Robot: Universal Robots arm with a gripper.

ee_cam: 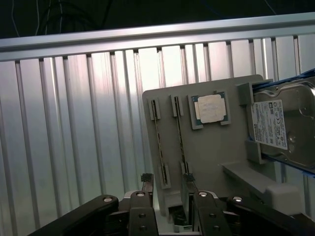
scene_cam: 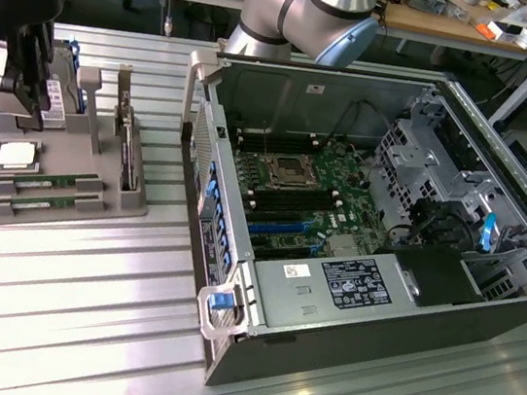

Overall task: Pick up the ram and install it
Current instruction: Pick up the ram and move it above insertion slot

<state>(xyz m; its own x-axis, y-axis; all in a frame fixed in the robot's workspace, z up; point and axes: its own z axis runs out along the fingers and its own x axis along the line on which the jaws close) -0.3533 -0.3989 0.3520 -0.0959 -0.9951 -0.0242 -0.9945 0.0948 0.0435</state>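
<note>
Pincer (ee_cam: 167,179) open above ram (ee_cam: 179,132) (HDD (ee_cam: 295,132) label txt unreadable).

Arm (scene_cam: 310,8) outstretched toward the exterior view's left — hand (ee_cam: 167,179) tip-down, fingers (ee_cam: 146,183) partly apart.

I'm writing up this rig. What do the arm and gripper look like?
The arm has silver-grey tube segments with pale blue joint caps. The gripper is black, with linked black jaws dotted with silver screw heads.
</note>
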